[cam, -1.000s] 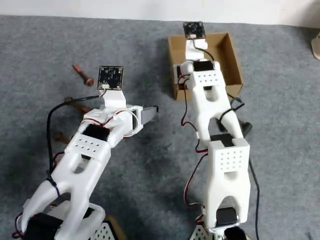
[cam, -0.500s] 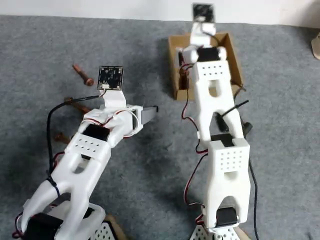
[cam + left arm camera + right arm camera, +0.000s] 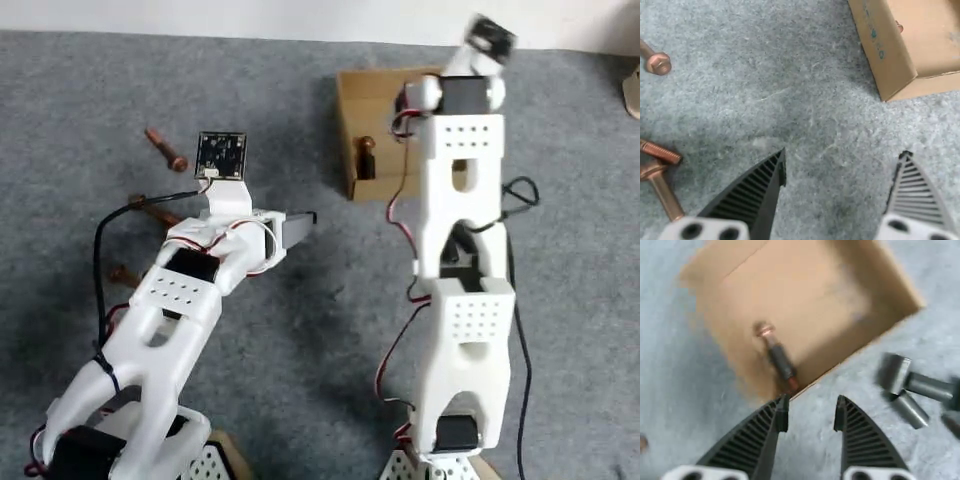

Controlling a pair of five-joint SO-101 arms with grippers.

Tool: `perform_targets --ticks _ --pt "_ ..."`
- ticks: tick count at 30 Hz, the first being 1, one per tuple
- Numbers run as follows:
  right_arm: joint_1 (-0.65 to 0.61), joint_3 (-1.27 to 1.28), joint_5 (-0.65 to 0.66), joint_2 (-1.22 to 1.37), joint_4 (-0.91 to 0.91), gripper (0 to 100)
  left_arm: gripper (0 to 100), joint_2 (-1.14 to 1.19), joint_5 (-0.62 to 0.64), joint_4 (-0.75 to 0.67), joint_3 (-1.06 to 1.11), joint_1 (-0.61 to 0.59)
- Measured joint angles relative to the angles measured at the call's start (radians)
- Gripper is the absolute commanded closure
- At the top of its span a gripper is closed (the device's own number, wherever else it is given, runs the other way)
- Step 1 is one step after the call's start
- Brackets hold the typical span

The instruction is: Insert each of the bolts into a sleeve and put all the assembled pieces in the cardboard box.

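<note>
left gripper (image 3: pixel 842 160) hangs low over the grey counter (image 3: pixel 805 100), jaws spread wide and released, nothing between them. three bolts lie loose on the counter on the left arm's outer side: far bolt (image 3: pixel 165 150) well out from the arm, middle bolt (image 3: pixel 150 205) just beside the wrist, near bolt (image 3: pixel 123 273) closer to the base. none of them touches the gripper.

right arm is stretched out over the cardboard box (image 3: pixel 372 100). right gripper (image 3: pixel 811 407) sits above the box's near wall, jaws parted a little, empty. one assembled piece (image 3: pixel 367 158) – a copper bolt in a dark sleeve – lies flat on the box floor by the wall that faces the left arm. spare sleeves (image 3: pixel 912 390) lie bunched together on the counter just outside the box, not touching it.
</note>
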Motion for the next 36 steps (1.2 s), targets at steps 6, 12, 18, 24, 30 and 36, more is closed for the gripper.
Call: perform_targets --ticks 6,12,18,24,30,36 --pt "0.112 0.114 -0.069 0.0 0.0 85.8 68 0.0 0.0 0.0 0.0 0.0" --pt "0.117 0.295 -0.074 0.002 0.0 85.8 68 0.0 0.0 0.0 0.0 0.0" --pt "0.12 0.404 -0.074 0.002 -0.014 85.8 68 0.0 0.0 0.0 0.0 0.0" --pt "0.13 0.505 -0.074 0.002 -0.121 91.1 68 0.0 0.0 0.0 0.0 0.0" --pt "0.132 0.572 -0.074 0.002 -0.25 96.8 68 0.0 0.0 0.0 0.0 0.0" --pt "0.157 0.572 -0.074 0.002 -0.305 96.7 68 0.0 0.0 0.0 0.0 0.0"
